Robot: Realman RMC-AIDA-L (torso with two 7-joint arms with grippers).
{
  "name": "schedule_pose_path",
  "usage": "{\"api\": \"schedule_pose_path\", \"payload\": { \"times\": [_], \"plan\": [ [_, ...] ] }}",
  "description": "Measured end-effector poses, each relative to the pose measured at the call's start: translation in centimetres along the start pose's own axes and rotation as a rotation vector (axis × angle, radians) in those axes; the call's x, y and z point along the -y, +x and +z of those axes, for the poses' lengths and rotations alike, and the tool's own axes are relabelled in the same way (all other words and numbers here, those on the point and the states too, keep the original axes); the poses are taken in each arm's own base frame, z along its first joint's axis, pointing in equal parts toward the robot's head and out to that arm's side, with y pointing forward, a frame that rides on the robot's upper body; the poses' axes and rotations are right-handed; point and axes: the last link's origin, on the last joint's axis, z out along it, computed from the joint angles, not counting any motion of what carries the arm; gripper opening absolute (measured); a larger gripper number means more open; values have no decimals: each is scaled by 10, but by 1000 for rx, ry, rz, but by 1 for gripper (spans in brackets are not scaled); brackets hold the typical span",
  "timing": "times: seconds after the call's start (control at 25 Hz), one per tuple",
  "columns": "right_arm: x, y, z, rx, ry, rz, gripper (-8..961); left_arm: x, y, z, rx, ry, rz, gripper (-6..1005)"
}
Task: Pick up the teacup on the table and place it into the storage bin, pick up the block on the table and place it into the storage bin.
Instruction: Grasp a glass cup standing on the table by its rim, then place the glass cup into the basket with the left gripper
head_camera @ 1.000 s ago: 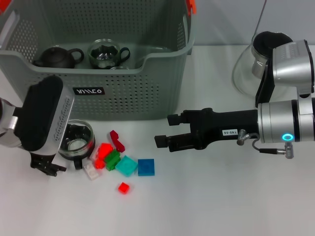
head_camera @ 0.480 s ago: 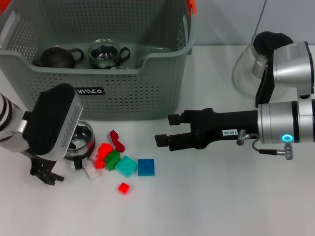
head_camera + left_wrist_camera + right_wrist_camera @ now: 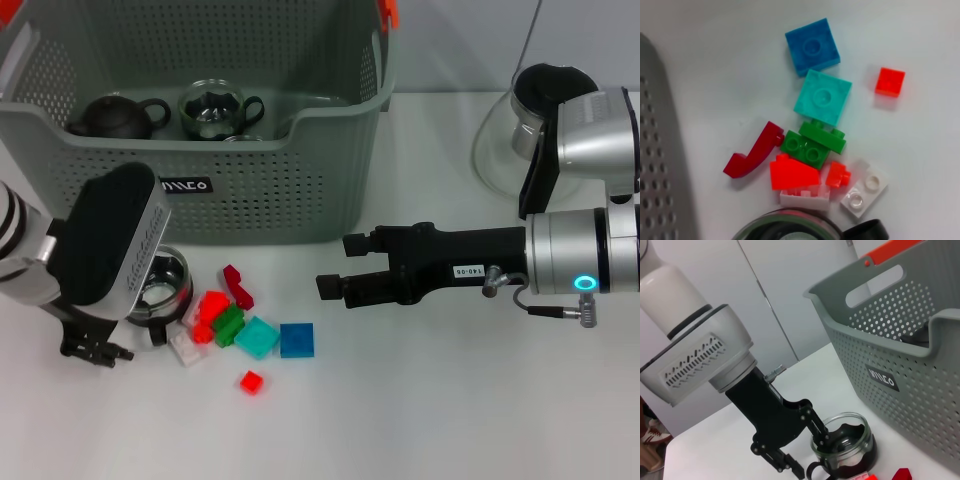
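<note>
The left pincer (image 3: 812,447) is right by the teacup (image 3: 160,285), unclenched; right pincer (image 3: 335,268) released — the teacup on the table (image 3: 450,420) not binned yet.

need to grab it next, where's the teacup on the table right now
In the head view the teacup stands on the table's left side, just in front of the storage bin, beside the blocks, with the left gripper right by it.

The white bench (image 3: 420,420) carries the storage bin (image 3: 250,180) at eleven o'clock and a glass pot (image 3: 505,140) at two. Below the bin's front wall, the teacup (image 3: 160,285) stands at nine. Just beside it lies a cluster of blocks (image 3: 245,325), with a small red block (image 3: 251,381) slightly apart at six.
</note>
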Motion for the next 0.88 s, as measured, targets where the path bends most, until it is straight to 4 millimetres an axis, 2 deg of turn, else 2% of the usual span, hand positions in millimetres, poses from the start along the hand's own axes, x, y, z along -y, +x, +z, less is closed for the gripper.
{"api": "schedule_pose_path", "payload": {
  "times": [0.68,0.88],
  "plan": [
    [-1,-1,-1,1,-6,-5,915,4,-2,0,3,-2,-34,70],
    [-1,0,-2,0,-7,-8,916,4,1,-9,-2,-3,-54,42]
  ]
}}
